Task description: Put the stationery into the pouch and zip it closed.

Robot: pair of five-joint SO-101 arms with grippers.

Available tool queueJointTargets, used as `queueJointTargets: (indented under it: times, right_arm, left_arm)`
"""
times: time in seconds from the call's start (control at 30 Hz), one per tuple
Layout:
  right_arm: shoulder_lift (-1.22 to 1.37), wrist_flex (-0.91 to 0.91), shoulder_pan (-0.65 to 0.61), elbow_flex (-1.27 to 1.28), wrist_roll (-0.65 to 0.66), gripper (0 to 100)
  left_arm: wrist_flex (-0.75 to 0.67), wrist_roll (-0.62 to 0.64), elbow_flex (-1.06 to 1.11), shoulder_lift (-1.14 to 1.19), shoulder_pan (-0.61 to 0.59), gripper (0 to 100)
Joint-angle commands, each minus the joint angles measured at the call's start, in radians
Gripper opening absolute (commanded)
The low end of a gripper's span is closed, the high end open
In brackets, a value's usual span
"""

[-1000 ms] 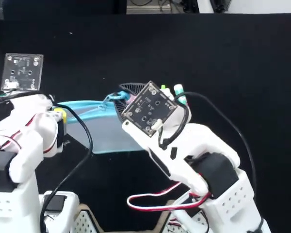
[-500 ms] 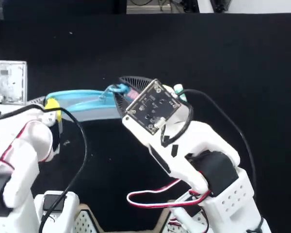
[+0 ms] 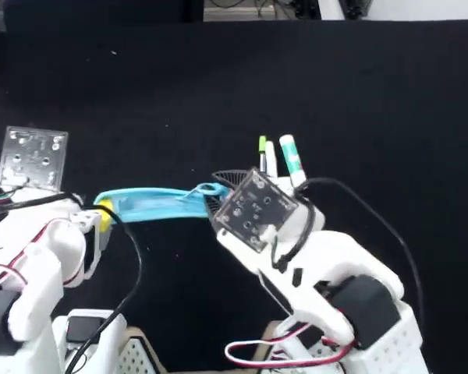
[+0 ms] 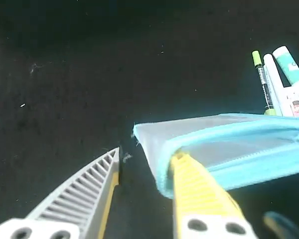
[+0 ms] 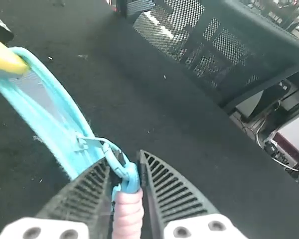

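The right hand (image 5: 124, 160) is clamped on the pouch (image 3: 152, 205) by its zip pull (image 5: 130, 179), while the left hand (image 4: 145, 154) is spread apart at its other end.

Black table (image 3: 374, 93); markers (image 3: 291, 160) lying side by side mid-table.

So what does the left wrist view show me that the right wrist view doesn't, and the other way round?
Left wrist view, not right: the green-capped pen, white marker and teal-labelled stick lying on the table beyond the pouch, outside it. The left claw is open, its yellow finger against the pouch's end.
Right wrist view, not left: the right claw shut on the blue zipper pull, and a black mesh rack past the table's edge.
Both: the blue pouch and the black table.
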Motion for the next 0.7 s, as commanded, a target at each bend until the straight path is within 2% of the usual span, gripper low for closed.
queueJointTargets:
  times: [0.0, 0.13, 0.4, 0.47, 0.53, 0.67]
  right_arm:
    - [-0.033, 0.008, 0.017, 0.019, 0.005, 1.1]
    - [-0.039, -0.002, 0.015, 0.081, 0.006, 1.1]
    - [-0.041, -0.052, 0.015, 0.097, 0.006, 1.1]
    - [-0.041, -0.052, 0.018, 0.097, 0.006, 1.1]
    - [-0.041, -0.051, 0.020, 0.097, 0.006, 1.1]
    - [-0.041, -0.054, 0.020, 0.076, 0.005, 1.1]
  left_arm:
    - [0.023, -0.009, 0.030, 0.009, -0.004, 18]
    - [0.025, 0.034, 0.010, 0.009, 0.002, 18]
    - [0.023, 0.037, -0.013, 0.061, -0.007, 18]
    - [0.023, 0.048, -0.053, 0.058, -0.007, 13]
    - [0.023, 0.092, -0.104, 0.052, -0.007, 4]
    - [0.023, 0.124, -0.143, 0.032, -0.005, 3]
